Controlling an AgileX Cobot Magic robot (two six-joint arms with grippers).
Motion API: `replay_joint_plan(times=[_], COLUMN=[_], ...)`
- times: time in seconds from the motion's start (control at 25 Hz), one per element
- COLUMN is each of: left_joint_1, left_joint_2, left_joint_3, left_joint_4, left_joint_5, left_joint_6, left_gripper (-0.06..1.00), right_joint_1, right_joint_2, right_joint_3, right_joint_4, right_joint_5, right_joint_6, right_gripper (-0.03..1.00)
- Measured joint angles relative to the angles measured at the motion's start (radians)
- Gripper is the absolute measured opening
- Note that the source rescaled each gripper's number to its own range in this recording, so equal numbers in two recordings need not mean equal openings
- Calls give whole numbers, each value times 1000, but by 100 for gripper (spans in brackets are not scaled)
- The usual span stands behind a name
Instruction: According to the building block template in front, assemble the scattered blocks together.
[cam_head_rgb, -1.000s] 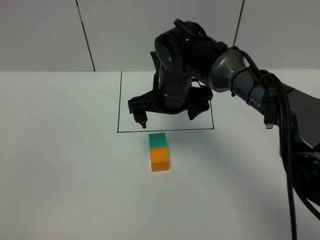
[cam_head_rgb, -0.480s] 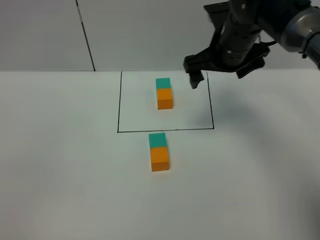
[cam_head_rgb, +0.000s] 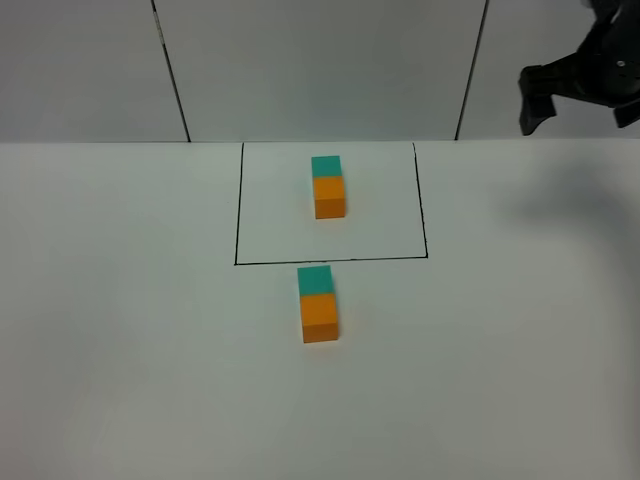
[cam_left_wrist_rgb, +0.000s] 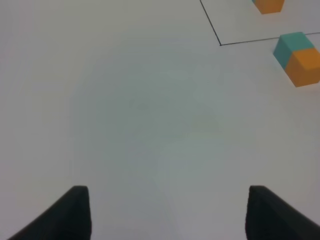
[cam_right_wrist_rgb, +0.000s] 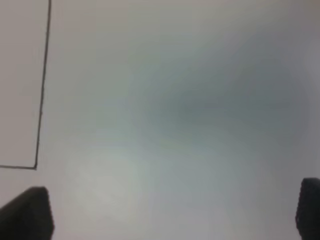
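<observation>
Since a second ago the right gripper (cam_head_rgb: 580, 95) has lifted away from the black frame (cam_head_rgb: 237, 220) to the far right corner, jaws spread wide and empty. Inside that frame sits the template (cam_head_rgb: 328, 186), teal over orange. Just outside the frame's near edge, the loose teal block (cam_head_rgb: 315, 279) and orange block (cam_head_rgb: 320, 317) already touch in the same order, so the job looks done; clearing away without brushing them seems the sound move. Left gripper (cam_left_wrist_rgb: 167, 212) hangs part open over bare table (cam_head_rgb: 120, 330), holding nothing. Nothing blocks either arm.
</observation>
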Motion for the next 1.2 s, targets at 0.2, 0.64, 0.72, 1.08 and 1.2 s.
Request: replay_joint_plan(times=[0.2, 0.64, 0.72, 1.08, 1.2], left_joint_1=[0, 0, 0, 0, 0], left_joint_2=[0, 0, 0, 0, 0], left_joint_3=[0, 0, 0, 0, 0], left_joint_4=[0, 0, 0, 0, 0], left_joint_5=[0, 0, 0, 0, 0], left_joint_6=[0, 0, 0, 0, 0], left_gripper=[46, 46, 46, 46, 46], right_joint_1=[-78, -98, -98, -98, -98], right_joint_2=[-51, -400, -493, -960, -1126], right_joint_3=[30, 416, 521, 1005, 1131], right_joint_4=[25, 14, 14, 21, 23], right_joint_5=[0, -68, -116, -304, -330], right_joint_6=[-51, -78, -78, -78, -78], right_gripper=[100, 100, 100, 100, 100])
